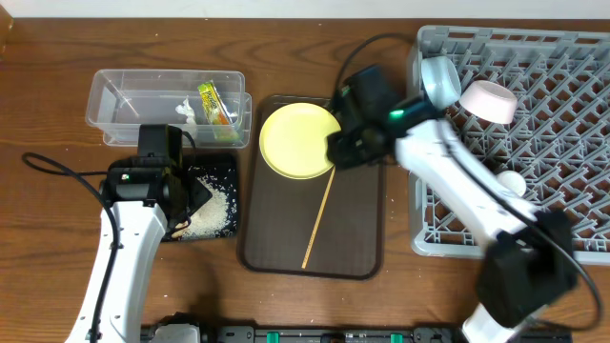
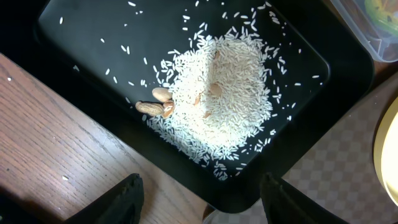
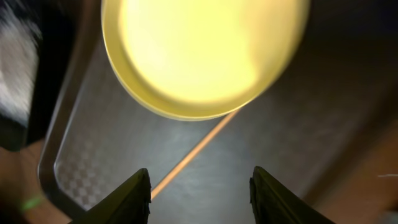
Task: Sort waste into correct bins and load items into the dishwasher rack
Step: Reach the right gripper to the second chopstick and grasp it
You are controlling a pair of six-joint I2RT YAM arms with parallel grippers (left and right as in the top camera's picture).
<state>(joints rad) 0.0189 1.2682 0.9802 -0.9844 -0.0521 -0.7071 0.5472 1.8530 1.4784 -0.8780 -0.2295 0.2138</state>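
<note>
We see a wooden bench (image 1: 57, 57) of brown, grained boards lying under everything. At its middle rests 1 dark brown serving tray (image 1: 357, 229). It is rectangular with rounded corners and a raised rim, and its long sides run top to bottom in the overhead view. In the right wrist view, its floor shows a fine chequered texture. A thin black cable (image 1: 62, 170) curves across the bench at the left. Along the bottom edge of the overhead view we make out a dark rail (image 1: 286, 333) with small green patches.
</note>
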